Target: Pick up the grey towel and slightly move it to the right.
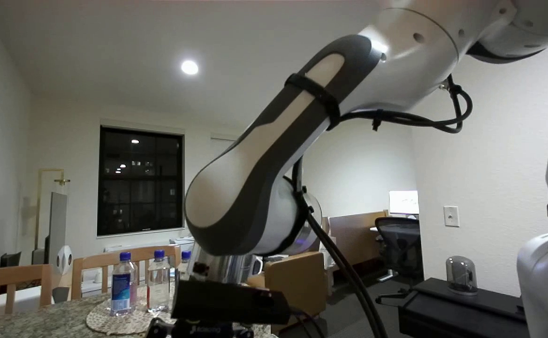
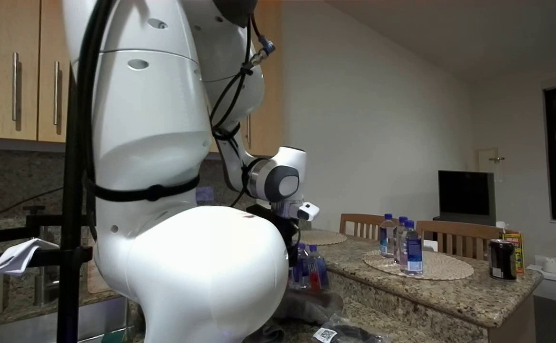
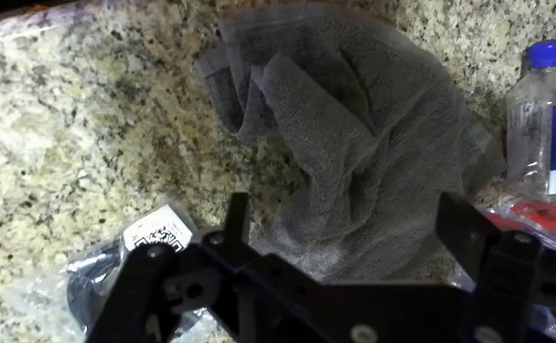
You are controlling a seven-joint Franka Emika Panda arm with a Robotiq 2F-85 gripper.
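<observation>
The grey towel lies crumpled on the speckled stone counter in the wrist view. In an exterior view part of the towel shows low down, partly hidden behind the white arm. My gripper is open and empty, with its two fingers wide apart. The towel's lower folds lie between and beyond the fingertips in the wrist view. I cannot tell how high the fingertips are above the towel. In an exterior view only the top of the gripper shows at the bottom edge.
A clear bottle with a blue cap and a red-labelled bottle lie right of the towel. A plastic packet with a QR label lies left of the gripper. A raised counter carries several bottles and a black can.
</observation>
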